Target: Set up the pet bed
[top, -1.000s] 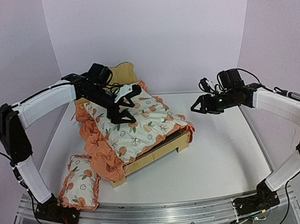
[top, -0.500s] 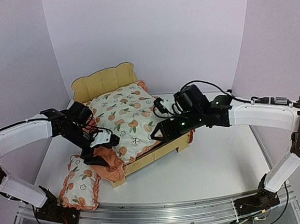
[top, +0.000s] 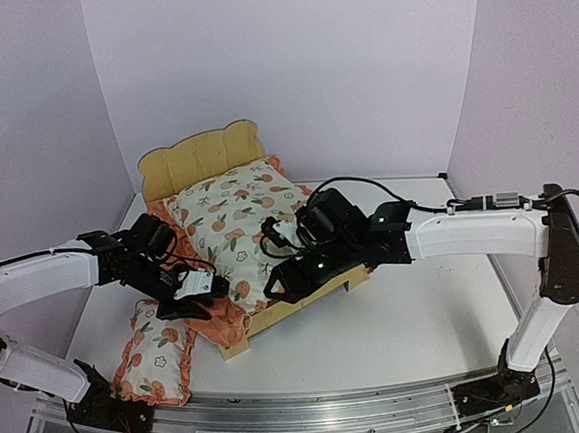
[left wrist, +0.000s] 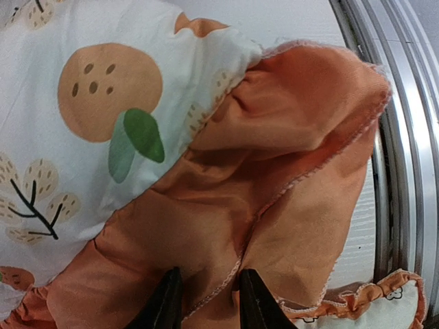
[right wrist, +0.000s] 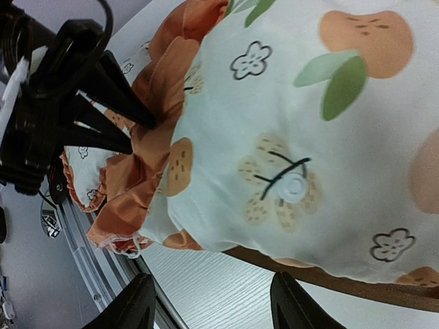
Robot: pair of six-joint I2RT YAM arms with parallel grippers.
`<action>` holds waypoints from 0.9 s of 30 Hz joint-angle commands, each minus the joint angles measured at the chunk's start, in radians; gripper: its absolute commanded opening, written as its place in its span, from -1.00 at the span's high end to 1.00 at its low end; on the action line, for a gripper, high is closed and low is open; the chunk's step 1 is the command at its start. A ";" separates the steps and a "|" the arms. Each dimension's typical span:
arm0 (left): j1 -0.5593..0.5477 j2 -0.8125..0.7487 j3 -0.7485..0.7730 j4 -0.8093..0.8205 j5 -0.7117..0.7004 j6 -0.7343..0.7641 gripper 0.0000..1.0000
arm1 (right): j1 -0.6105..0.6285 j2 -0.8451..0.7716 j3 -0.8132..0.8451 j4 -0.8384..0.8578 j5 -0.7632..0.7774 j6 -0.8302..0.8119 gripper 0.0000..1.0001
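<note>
The pet bed (top: 200, 155), a light plywood frame with a scalloped headboard, stands left of centre. The fruit-print mattress cushion (top: 234, 216) lies on it, its orange ruffle (left wrist: 226, 205) spilling over the near left corner. My left gripper (top: 191, 302) (left wrist: 208, 305) is at that corner, closing on a fold of the ruffle. My right gripper (top: 280, 282) (right wrist: 216, 308) hangs open just off the foot of the bed, over bare table, nothing between its fingers. The frame's wooden edge (right wrist: 329, 274) shows under the cushion. The fabric base is hidden.
The small matching pillow (top: 155, 352) lies on the table in front of the bed's left corner, close under the left gripper. A metal rail (top: 305, 411) runs along the near table edge. White walls close in the back and sides.
The left arm came down from over the middle of the bed to the near left corner and its jaws narrowed on the ruffle. The right arm swung in from the right to the bed's foot.
</note>
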State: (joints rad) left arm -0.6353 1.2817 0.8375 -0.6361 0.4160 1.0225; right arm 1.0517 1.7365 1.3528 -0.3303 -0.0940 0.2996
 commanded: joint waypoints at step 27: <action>0.051 -0.060 0.196 0.243 -0.154 -0.288 1.00 | 0.074 0.245 0.298 0.035 0.082 -0.179 -0.49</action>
State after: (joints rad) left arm -0.5924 1.2552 0.9765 -0.4492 0.2674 0.7647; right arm 1.1248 1.9457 1.5846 -0.3261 -0.1131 0.1388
